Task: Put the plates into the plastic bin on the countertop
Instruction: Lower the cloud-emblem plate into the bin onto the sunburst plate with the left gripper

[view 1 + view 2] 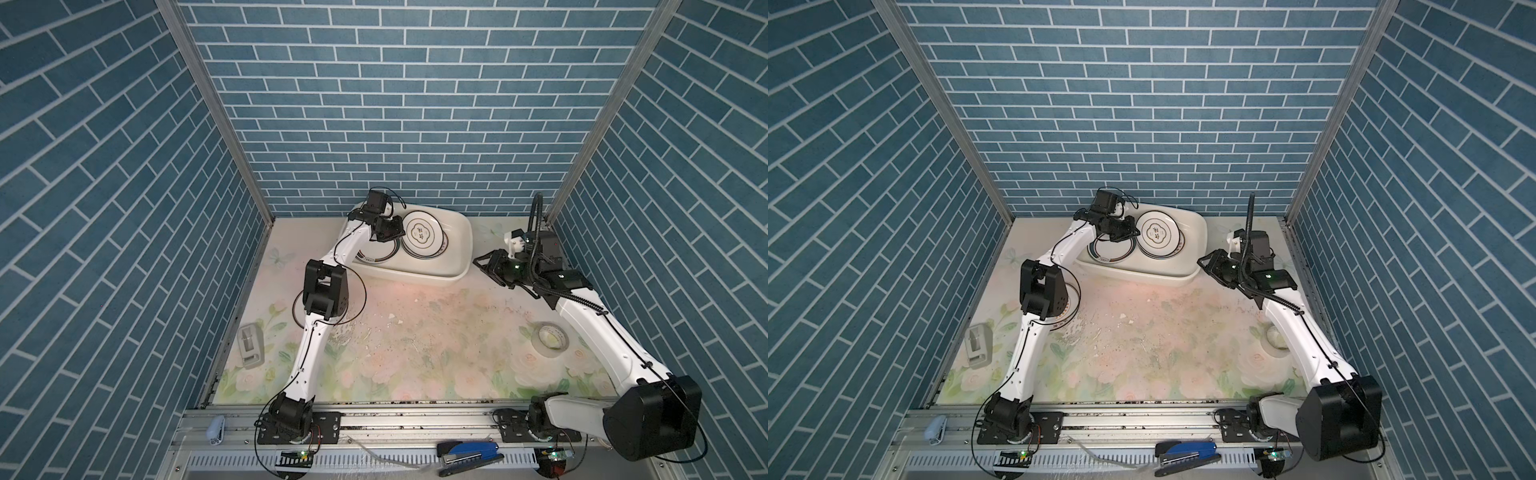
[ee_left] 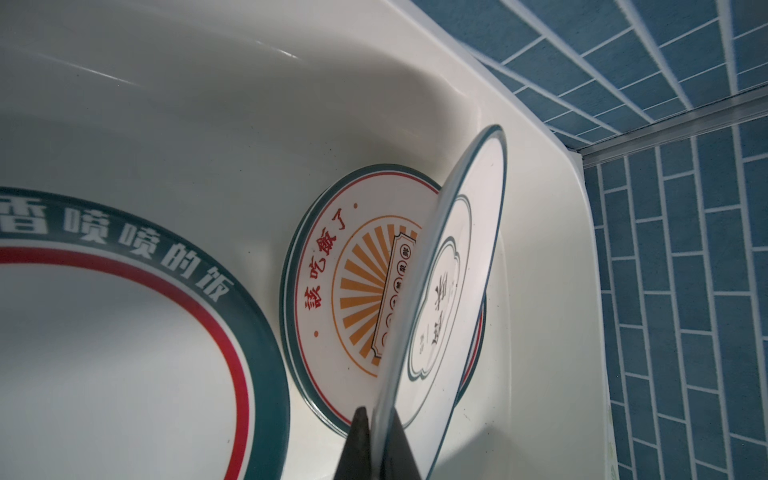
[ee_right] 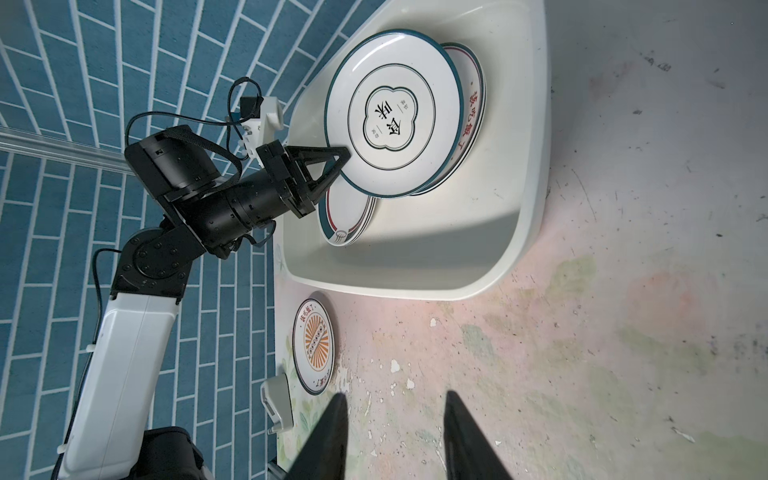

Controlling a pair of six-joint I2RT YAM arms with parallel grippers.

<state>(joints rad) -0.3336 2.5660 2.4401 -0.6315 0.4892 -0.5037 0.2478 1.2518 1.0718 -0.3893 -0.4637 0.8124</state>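
The cream plastic bin [image 1: 464, 253] [image 1: 1200, 249] stands at the back of the flowered countertop [image 1: 415, 332]. My left gripper [image 1: 392, 232] [image 2: 376, 415] [image 3: 344, 157] is shut on the rim of a white plate with a clover emblem [image 1: 423, 230] [image 1: 1156, 233] [image 2: 457, 257] [image 3: 392, 112]. It holds that plate over a sunburst plate stack [image 2: 332, 291] [image 3: 473, 104] in the bin. Another plate stack [image 1: 376, 258] [image 2: 104, 332] [image 3: 345, 220] lies beside it. One sunburst plate [image 3: 313, 345] [image 1: 1070, 309] lies on the countertop under the left arm. My right gripper [image 1: 478, 266] [image 3: 395, 403] hovers open and empty, right of the bin.
A tape roll [image 1: 550, 337] lies by the right arm and a grey tape dispenser [image 1: 250, 345] [image 3: 276, 401] at the left edge. Blue brick walls close in three sides. A blue stapler [image 1: 469, 455] and a small light blue object [image 1: 216, 428] sit on the front rail.
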